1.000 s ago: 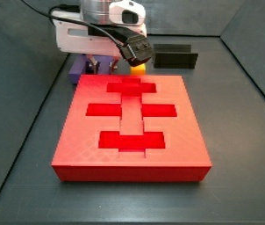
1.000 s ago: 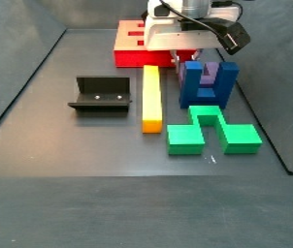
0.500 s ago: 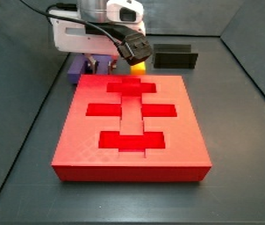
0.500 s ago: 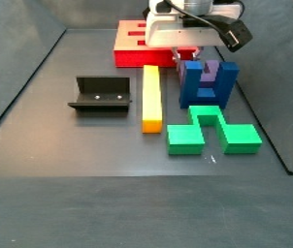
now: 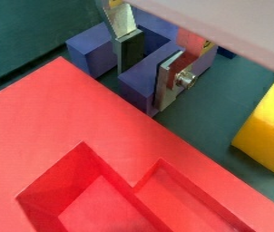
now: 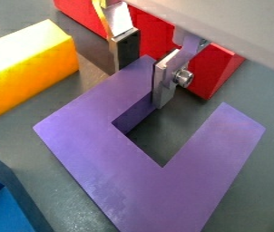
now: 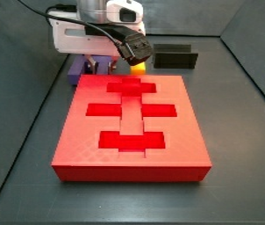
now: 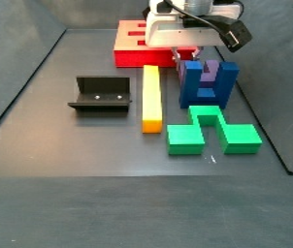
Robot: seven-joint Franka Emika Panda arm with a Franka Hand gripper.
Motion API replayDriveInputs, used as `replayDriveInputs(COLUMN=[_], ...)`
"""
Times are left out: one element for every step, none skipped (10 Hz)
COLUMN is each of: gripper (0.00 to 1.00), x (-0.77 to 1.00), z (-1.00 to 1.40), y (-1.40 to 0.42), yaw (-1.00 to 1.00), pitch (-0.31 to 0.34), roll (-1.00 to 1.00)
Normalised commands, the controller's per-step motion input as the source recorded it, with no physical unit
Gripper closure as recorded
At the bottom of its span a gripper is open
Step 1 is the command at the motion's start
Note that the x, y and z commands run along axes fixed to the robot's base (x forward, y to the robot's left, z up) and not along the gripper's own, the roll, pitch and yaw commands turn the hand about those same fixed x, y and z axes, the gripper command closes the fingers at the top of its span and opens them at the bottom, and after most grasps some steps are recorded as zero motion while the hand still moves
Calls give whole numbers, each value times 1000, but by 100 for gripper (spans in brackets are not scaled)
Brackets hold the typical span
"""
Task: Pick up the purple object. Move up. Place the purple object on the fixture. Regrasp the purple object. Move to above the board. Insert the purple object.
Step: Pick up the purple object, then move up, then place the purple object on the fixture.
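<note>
The gripper [image 6: 146,68] is low over the purple object [image 6: 140,159], which lies flat beside the board [image 7: 129,123]; its fingers [image 6: 166,80] straddle one prong, seemingly already clamped.

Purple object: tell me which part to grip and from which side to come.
Grip one prong of the purple object from straight above, one finger in the notch, the other outside. It lies flat with its notch open toward the red board, and the gripper already straddles that prong.

claw [image 6: 146,63]: lowered, pointing down; jaws: seemingly clamped, one silver finger [image 6: 168,77] on each side of a prong; arm: white wrist [image 8: 188,31] directly above
</note>
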Motion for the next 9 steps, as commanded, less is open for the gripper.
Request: replayDriveInputs(gripper=[100,100,100,100,100,100,100,100,100], x=[0,0,0,3,-24,-16,0,0,0], z=[0,0,833,788,561,365,-51,-60,-57], y=[0,0,0,-71,-66,-31,-89,-89,-71], yaw=[0,0,0,-30,-19,-11,26,31,29], pitch=[0,0,0,14,32,20,0,0,0], roll=[0,0,0,-12,-45,-70,160,163,100])
